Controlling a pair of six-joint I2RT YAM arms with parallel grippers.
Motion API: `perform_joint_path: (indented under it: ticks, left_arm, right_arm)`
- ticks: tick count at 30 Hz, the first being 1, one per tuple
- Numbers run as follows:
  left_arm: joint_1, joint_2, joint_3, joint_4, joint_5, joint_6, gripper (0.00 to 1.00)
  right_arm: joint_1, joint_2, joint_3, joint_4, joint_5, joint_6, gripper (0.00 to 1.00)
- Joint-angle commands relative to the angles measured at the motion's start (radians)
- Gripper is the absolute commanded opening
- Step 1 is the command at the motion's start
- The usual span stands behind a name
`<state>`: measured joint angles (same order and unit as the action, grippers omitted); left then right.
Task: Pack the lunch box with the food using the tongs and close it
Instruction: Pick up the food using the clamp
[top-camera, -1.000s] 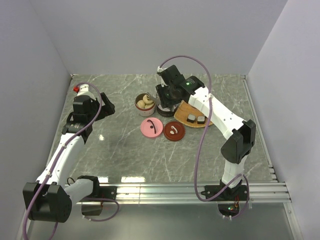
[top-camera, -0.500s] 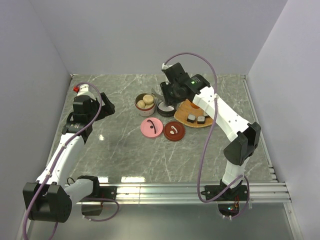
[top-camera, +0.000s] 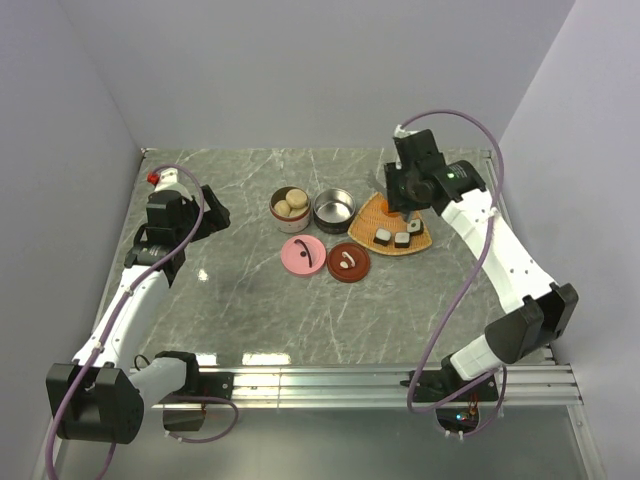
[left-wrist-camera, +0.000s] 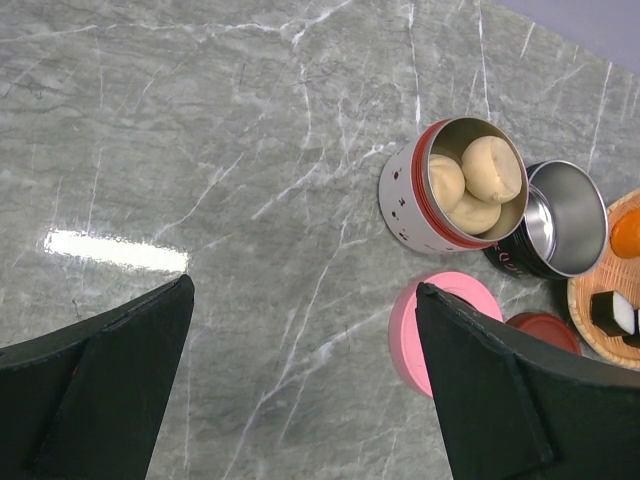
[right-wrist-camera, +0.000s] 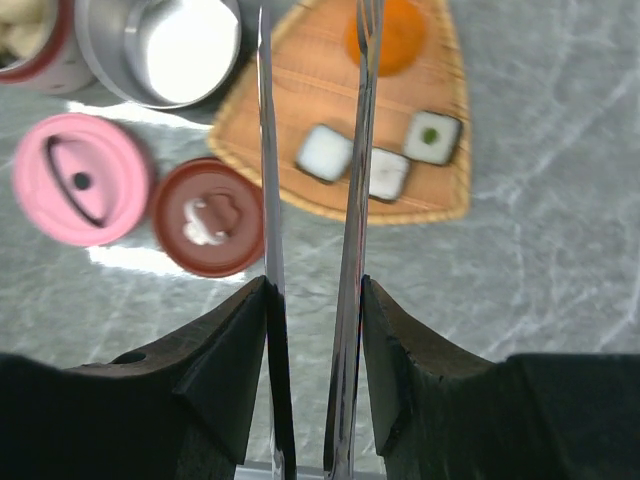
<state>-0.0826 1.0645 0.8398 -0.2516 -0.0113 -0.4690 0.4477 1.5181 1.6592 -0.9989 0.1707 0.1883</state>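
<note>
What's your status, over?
Left fingers open, off to the side. Right fingers shut on tongs, over tray. Orange ball, three sushi rolls not yet packed. Nothing blocking.

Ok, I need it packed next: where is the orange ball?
In the right wrist view, the orange ball sits at the woven tray's narrow end, past the sushi rolls, beside the tongs' tip.

No legible text; only faint, unreadable reddish marks on the dark tin (left-wrist-camera: 512, 262)
</note>
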Motion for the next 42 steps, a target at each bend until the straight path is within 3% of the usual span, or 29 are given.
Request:
perform_joint_path:
  ticks: [1,9,35,42]
  left_arm:
    - [0.0,0.005,0.001,0.043,0.017,-0.013,1.0]
    - [0.0,0.005,0.004,0.037,0.014,-0.01,1.0]
    - [0.0,0.003,0.002,0.037,0.016,-0.008,0.99]
    - [0.0,0.002,0.002,0.037,0.014,-0.007,0.99]
  right_arm:
    - [-0.033,-0.048,-0.071,0.031,0.038,-0.016,0.48]
    - [-0.049,-0.053,-0.177,0.071,0.089,-0.013,0.48]
    - [-0.076,0.05,-0.234,0.157,0.099,-0.023,0.48]
    - [-0.076,0.071,-0.256,0.166,0.099,-0.02,0.43]
